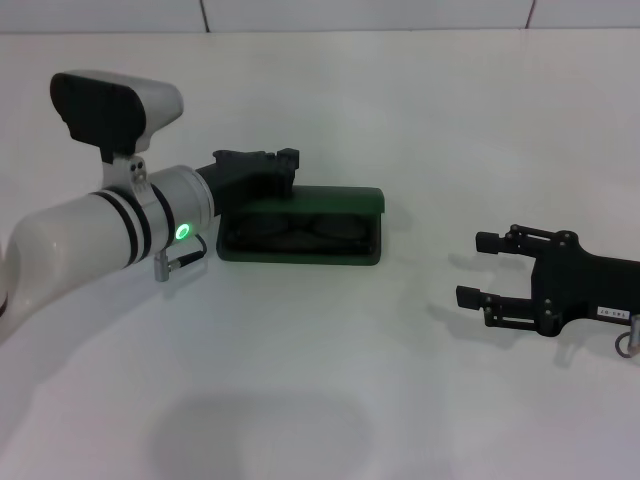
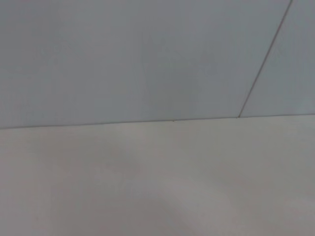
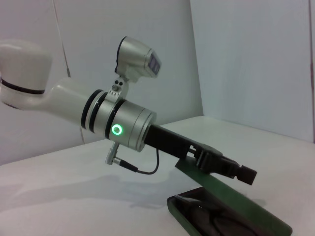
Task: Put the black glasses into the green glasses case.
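- Now, the green glasses case lay open mid-table toward the far edge, stiff and light.
- The left gripper sat at its raised lid; finger state unclear.
- The right gripper hovered spread near the right edge.
- The black glasses lay inside, thin and likely fragile.

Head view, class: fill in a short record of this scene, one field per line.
black glasses: lying inside the case
green glasses case: on the table, lid partly raised
left gripper: at the lid's rear edge
right gripper: open, above the table right of the case, holding nothing
table: white
task stage: glasses in, lid not shut
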Controlling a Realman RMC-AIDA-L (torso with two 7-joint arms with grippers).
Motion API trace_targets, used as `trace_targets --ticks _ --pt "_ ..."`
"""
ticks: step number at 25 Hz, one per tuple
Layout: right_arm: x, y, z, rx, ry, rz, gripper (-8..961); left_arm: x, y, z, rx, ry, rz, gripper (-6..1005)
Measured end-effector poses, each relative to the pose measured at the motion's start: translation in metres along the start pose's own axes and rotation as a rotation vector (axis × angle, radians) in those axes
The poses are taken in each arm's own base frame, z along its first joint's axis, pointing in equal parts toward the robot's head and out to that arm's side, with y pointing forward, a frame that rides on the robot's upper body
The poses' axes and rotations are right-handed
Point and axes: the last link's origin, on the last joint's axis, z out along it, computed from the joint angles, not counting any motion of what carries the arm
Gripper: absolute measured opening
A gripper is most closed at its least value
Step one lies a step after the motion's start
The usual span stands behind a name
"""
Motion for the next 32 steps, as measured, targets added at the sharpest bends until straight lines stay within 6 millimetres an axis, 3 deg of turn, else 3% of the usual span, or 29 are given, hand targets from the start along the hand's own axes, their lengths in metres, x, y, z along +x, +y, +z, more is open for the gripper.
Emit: trace_targets --ticks 32 --pt "-0.001 -0.001 0.0 0.001 0.001 0.013 742 -0.029 -0.006 -0.008 -0.069 0.116 0.141 9"
